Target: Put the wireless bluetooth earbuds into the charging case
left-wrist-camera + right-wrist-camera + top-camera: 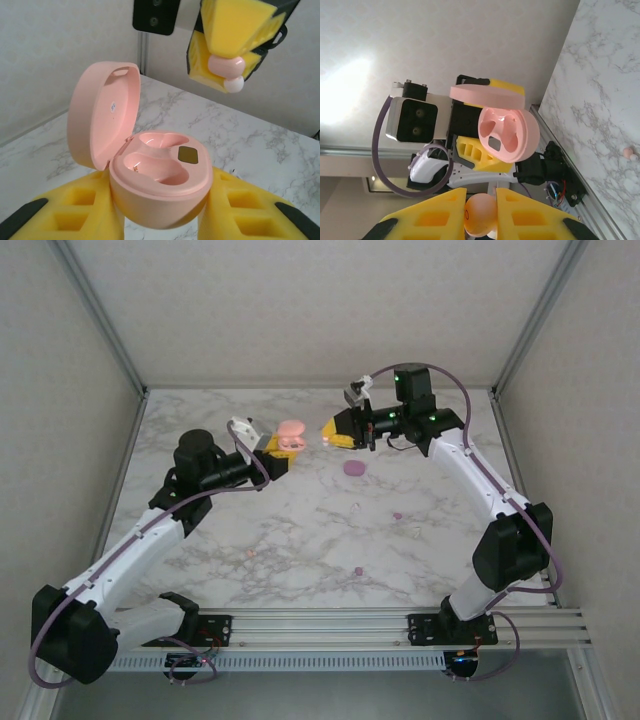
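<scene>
My left gripper point(281, 451) is shut on the open salmon-pink charging case point(161, 186) and holds it above the table. Its lid point(102, 116) is tipped back to the left, and both wells are empty. My right gripper point(329, 430) is shut on a salmon-pink earbud point(481, 216) with a white tip point(233, 84). It hangs a short way right of the case point(291, 434), apart from it. In the right wrist view the case point(509, 134) faces the camera beyond the held bud.
A purple case point(354, 468) lies shut on the marble table point(250, 530) right of centre. Small purple buds point(397, 515) point(358, 571) lie loose nearer the front. Another pink bud point(628, 151) rests on the table. Grey walls stand close on three sides.
</scene>
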